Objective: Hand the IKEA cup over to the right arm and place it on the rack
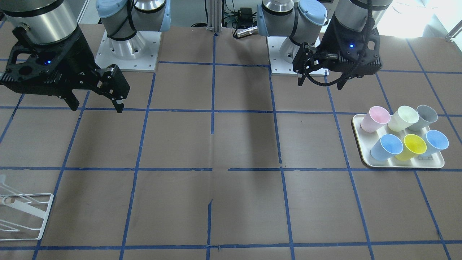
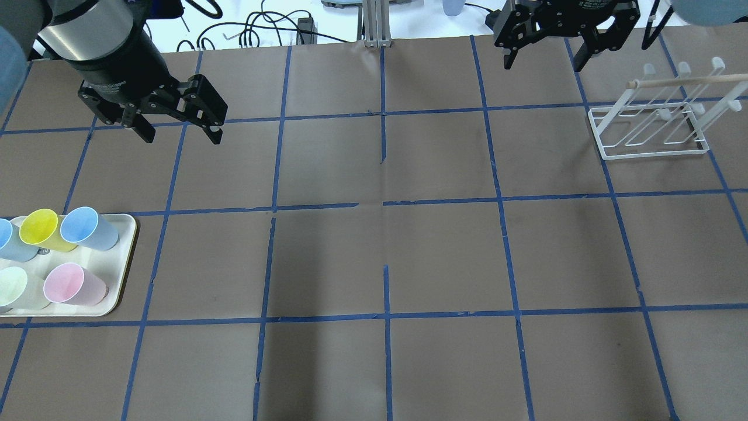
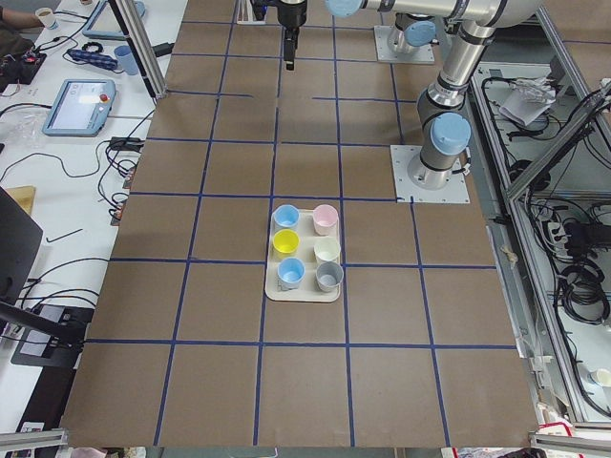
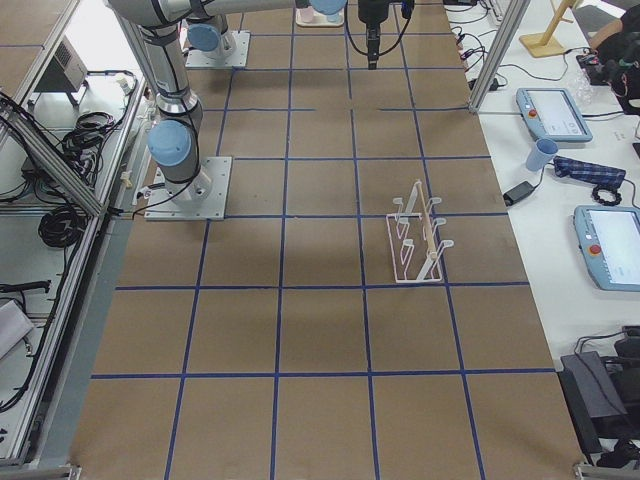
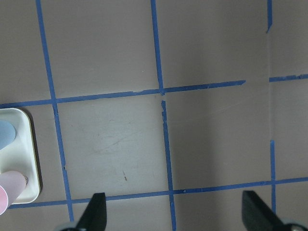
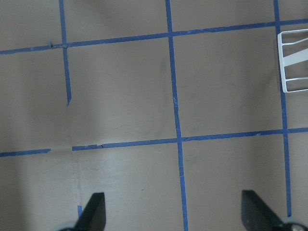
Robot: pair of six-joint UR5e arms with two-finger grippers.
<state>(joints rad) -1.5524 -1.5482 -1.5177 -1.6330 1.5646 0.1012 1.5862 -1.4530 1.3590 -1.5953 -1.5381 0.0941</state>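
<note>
The grey IKEA cup (image 1: 427, 116) stands at a back corner of the cream tray (image 1: 404, 166), next to a pale cream cup (image 1: 404, 118). It also shows in the exterior left view (image 3: 329, 277); the overhead view cuts it off. My left gripper (image 1: 320, 85), with the braided cable, hangs open and empty above the table, away from the tray. My right gripper (image 1: 96, 107) is open and empty, high on the other side. The white wire rack (image 2: 654, 123) stands near the right gripper (image 2: 543, 63). Both wrist views show wide-apart fingertips over bare table.
The tray also holds a pink cup (image 1: 375, 119), a yellow cup (image 1: 413, 145) and two light blue cups (image 1: 387, 146). The tray's corner (image 5: 26, 159) shows in the left wrist view and the rack's edge (image 6: 293, 62) in the right wrist view. Blue tape grids the brown table.
</note>
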